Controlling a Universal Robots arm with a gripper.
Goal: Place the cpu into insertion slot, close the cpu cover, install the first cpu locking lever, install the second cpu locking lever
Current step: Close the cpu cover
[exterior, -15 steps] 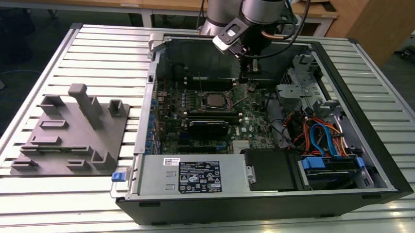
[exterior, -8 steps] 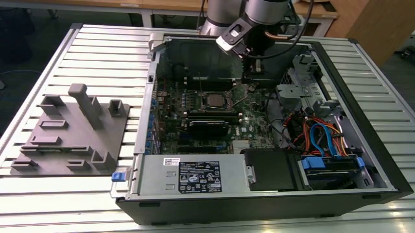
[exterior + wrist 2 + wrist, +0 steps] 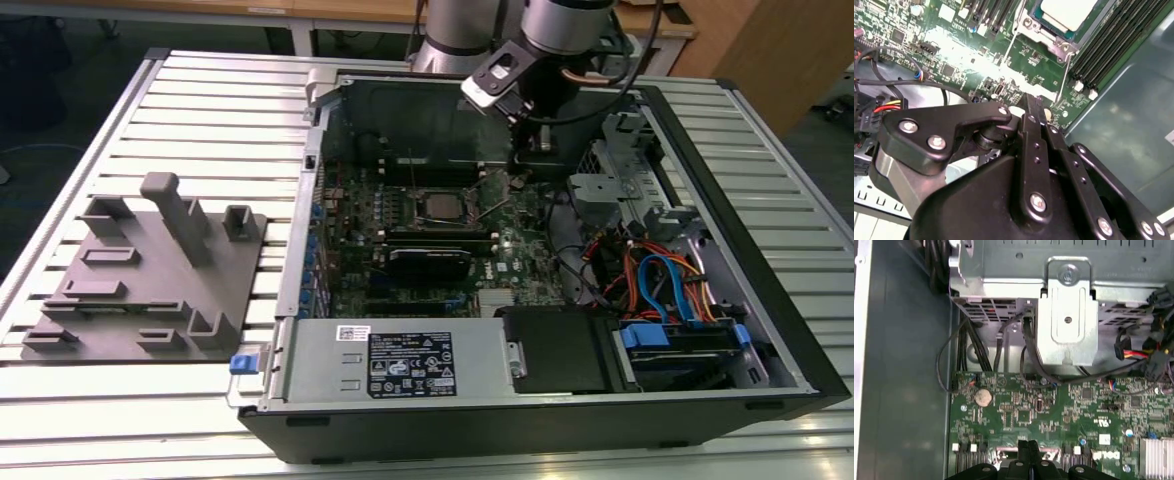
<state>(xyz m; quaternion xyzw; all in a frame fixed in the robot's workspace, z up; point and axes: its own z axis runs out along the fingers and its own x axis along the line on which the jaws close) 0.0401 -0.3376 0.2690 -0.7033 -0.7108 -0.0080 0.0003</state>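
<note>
The cpu lies in the insertion slot on the green motherboard, its silver-grey top facing up. In the second wrist view the cpu shows inside the silvery cpu cover, which lies around it. Two thin wire locking levers stick out away from the socket; they are not latched. My gripper hangs over the board on the socket's side toward the exterior view's right. Its black fingers are pressed together, shut on nothing, and the gripper is low over the board in the first wrist view too.
The open computer case holds a power supply, drive bays with blue and orange cables, and a metal bracket near the board's edge. A grey fixture block stands on the slatted table at the exterior view's left.
</note>
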